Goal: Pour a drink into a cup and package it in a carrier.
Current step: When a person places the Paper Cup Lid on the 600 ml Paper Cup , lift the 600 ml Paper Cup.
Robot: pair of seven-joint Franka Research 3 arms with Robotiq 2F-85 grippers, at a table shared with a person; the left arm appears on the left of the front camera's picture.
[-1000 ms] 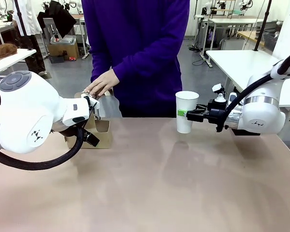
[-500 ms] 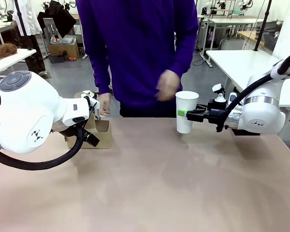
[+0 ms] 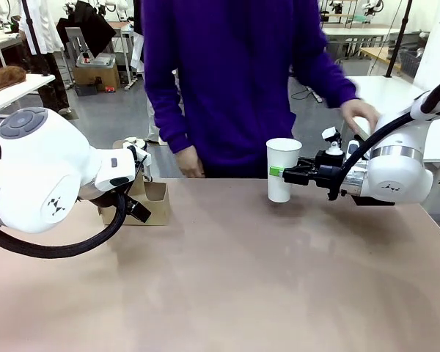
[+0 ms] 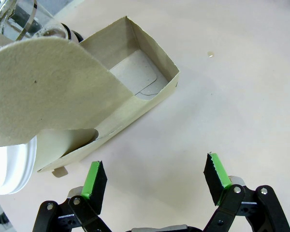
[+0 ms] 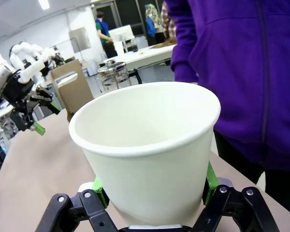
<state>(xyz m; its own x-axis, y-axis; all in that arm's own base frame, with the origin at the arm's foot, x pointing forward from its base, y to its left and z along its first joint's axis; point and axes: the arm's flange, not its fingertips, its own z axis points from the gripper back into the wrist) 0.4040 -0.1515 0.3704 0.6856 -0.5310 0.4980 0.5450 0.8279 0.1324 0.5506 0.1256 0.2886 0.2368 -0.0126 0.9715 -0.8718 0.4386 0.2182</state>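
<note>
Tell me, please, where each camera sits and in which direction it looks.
Front view: fixed between the arms, looking across the table at the person; the left arm and right arm show.
Left wrist view: on the left wrist, looking down at the carrier; the left gripper stands open at the bottom edge.
Right wrist view: on the right wrist, looking over the cup toward the person's purple top; the right gripper is shut on the cup.
Shared: front and right wrist views both show the cup, the carrier and the person.
</note>
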